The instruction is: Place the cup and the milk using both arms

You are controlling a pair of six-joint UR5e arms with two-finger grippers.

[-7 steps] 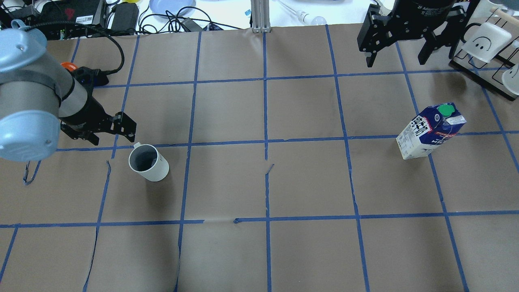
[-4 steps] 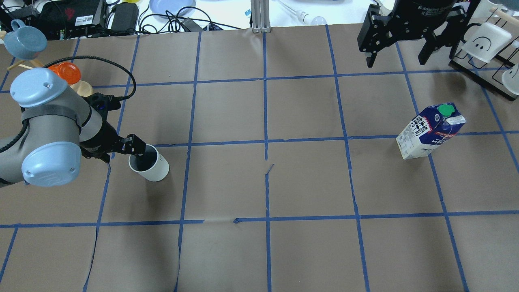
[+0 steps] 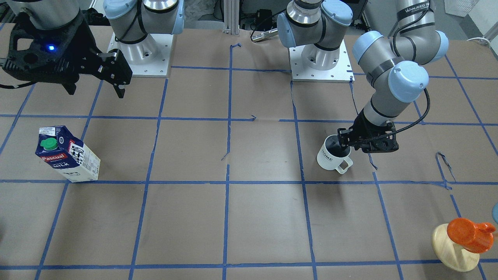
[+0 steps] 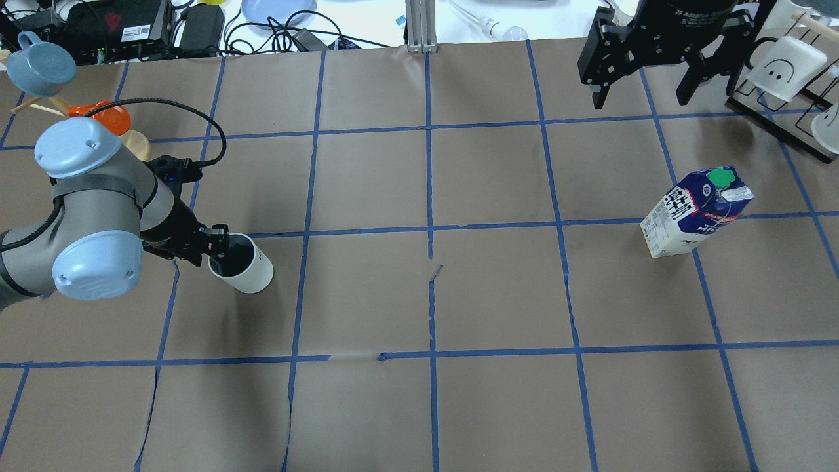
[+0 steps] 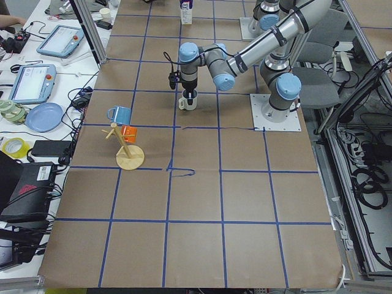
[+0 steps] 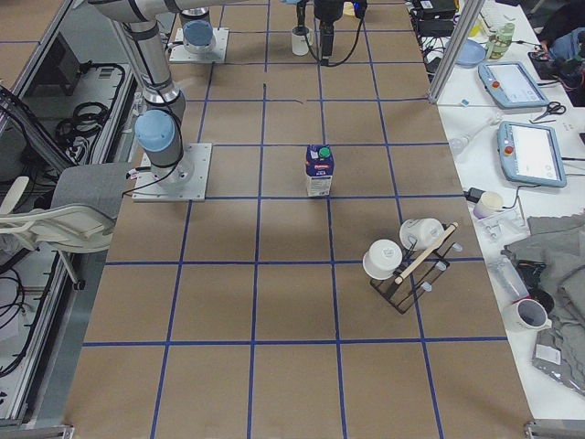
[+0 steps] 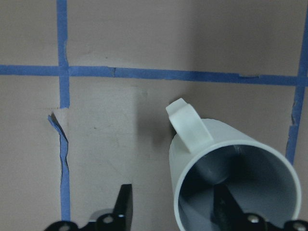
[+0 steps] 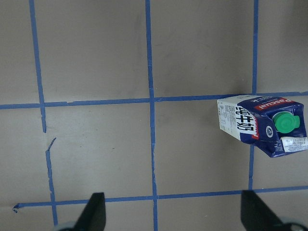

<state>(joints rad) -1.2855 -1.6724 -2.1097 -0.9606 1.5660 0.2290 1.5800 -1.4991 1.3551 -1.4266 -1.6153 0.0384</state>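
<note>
The white cup (image 4: pixel 254 278) with a dark grey inside stands upright on the left side of the table. It also shows in the front view (image 3: pixel 329 159) and in the left wrist view (image 7: pixel 226 139), handle to the rear left. My left gripper (image 4: pixel 218 249) (image 3: pixel 347 147) (image 7: pixel 175 209) is open and straddles the cup's wall: one finger inside, one outside by the handle. The milk (image 4: pixel 696 211) (image 3: pixel 67 155) (image 8: pixel 262 126) stands upright on the right. My right gripper (image 4: pixel 645 88) (image 3: pixel 95 83) (image 8: pixel 175 214) is open and empty, high above the table behind the milk.
A wooden stand (image 4: pixel 134 141) (image 3: pixel 453 249) with an orange cup (image 3: pixel 467 234) and a blue cup (image 4: pixel 38 65) is behind my left arm. A rack with white mugs (image 4: pixel 786 69) stands at the back right, next to my right gripper. Cables and gear lie beyond the table's far edge.
My left arm has swung in and come down onto the cup; one finger is now inside it. The right gripper, cup and milk have not moved.
</note>
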